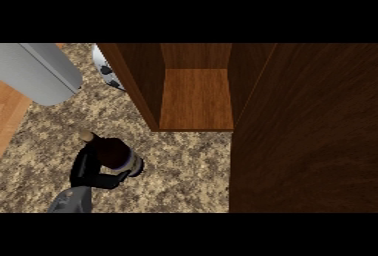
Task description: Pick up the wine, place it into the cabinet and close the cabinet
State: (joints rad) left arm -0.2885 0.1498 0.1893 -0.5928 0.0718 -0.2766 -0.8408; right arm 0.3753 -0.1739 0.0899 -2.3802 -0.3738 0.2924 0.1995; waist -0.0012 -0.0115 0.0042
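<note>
A speckled, granite-like counter (184, 170) in tan and brown filled the lower middle of the head view. Toward its front-left part, a black hand (92, 170) on a grey forearm (71, 201), coming up from the lower edge, had its fingers curled round a dark wine bottle (118, 156). The bottle had a rounded dark-red body with a pale band near one end and a small light cork tip pointing toward the counter's far-left side. The fingers hid a little of the bottle's body. Which of the robot's arms this was could not be told for certain; it entered at the left.

Behind the bottle, at the counter's far edge, stood an open wooden cabinet (196, 97) with a smooth, warm-brown inner floor and darker side walls. A wide, dark-grained wooden panel (306, 130), apparently the cabinet's door, covered the right side. Bare counter lay between the bottle and the cabinet's front edge.

At the far-left corner, a smooth grey rounded shape (40, 72) was cut off by the view, and a white object with black spots (105, 70) was partly hidden behind the cabinet's wall. A strip of light wood (11, 112) ran along the left edge.
</note>
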